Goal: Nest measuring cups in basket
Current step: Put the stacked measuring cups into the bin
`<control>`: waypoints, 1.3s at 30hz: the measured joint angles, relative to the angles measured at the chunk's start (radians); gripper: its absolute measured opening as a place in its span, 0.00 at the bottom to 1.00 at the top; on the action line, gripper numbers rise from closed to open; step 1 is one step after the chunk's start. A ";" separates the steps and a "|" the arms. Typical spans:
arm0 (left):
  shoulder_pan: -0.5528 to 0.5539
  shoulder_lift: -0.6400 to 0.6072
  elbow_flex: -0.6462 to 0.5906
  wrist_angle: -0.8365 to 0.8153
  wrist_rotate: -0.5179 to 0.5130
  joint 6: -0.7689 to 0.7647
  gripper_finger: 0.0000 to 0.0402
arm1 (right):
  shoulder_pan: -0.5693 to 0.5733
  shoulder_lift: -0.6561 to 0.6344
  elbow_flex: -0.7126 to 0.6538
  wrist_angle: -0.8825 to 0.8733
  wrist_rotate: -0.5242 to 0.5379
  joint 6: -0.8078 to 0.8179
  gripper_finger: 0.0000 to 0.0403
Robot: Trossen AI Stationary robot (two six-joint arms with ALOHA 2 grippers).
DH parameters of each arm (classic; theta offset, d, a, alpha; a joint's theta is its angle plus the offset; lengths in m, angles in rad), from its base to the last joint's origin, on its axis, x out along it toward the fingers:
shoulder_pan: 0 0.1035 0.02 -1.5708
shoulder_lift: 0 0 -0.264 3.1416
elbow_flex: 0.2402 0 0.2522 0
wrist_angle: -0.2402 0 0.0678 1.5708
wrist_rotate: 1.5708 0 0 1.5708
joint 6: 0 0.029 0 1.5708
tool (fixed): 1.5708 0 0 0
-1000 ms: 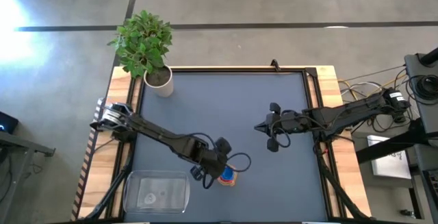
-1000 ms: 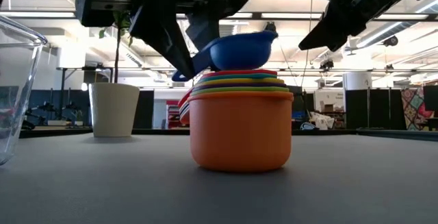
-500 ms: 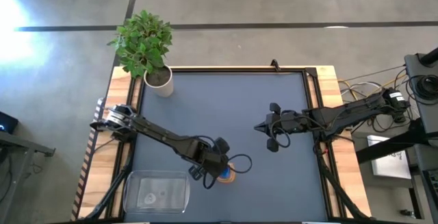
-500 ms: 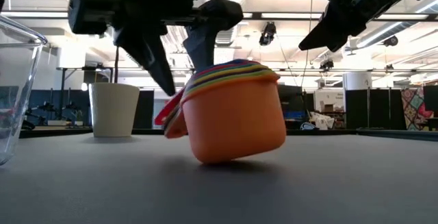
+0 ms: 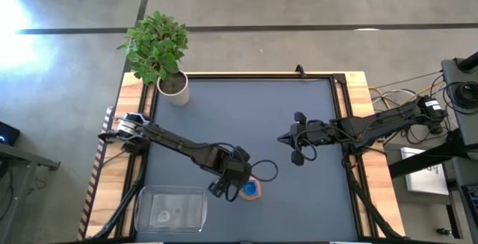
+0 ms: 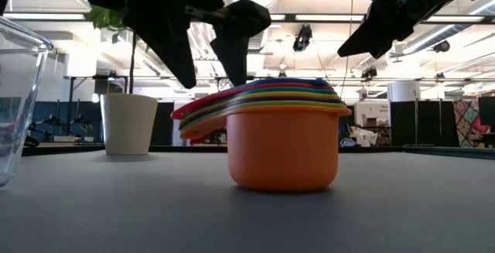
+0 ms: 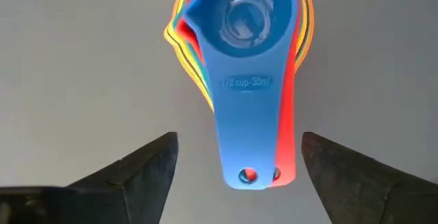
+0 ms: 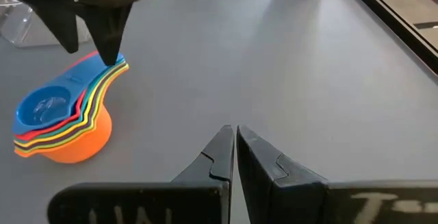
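The measuring cups [image 5: 250, 190] stand nested in one stack on the dark table, the orange one [image 6: 285, 151] outermost and the blue one [image 7: 241, 18] innermost. Their flat handles [image 7: 250, 128] fan out to one side. My left gripper [image 7: 239, 140] hovers open over those handles, pointing steeply down, with one finger on either side of them and a gap on both sides. The clear basket [image 5: 170, 208] sits at the near edge, left of the stack, with no cup in it. My right gripper [image 8: 236, 133] hangs shut over the table's right half.
A white plant pot [image 5: 174, 89] stands at the table's far left corner. The basket's wall [image 6: 19, 90] rises at the low view's left edge. Open table surface lies between the stack and my right gripper [image 5: 287, 138].
My left gripper has opened and let go of the blue cup, which it held tilted on top of the stack. The blue cup has dropped in and sits nested. The stack tipped toward its handles midway and now stands level again.
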 joint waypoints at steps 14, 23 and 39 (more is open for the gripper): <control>0.028 0.077 -0.005 0.045 0.059 -0.100 0.80 | 0.000 0.000 0.000 0.000 0.000 -0.010 0.02; 0.054 0.114 -0.005 0.060 0.080 -0.108 0.78 | 0.000 0.000 -0.002 -0.002 0.000 -0.013 0.02; 0.056 0.140 -0.004 0.059 0.075 -0.151 0.29 | 0.000 0.000 -0.031 0.002 0.000 -0.044 0.02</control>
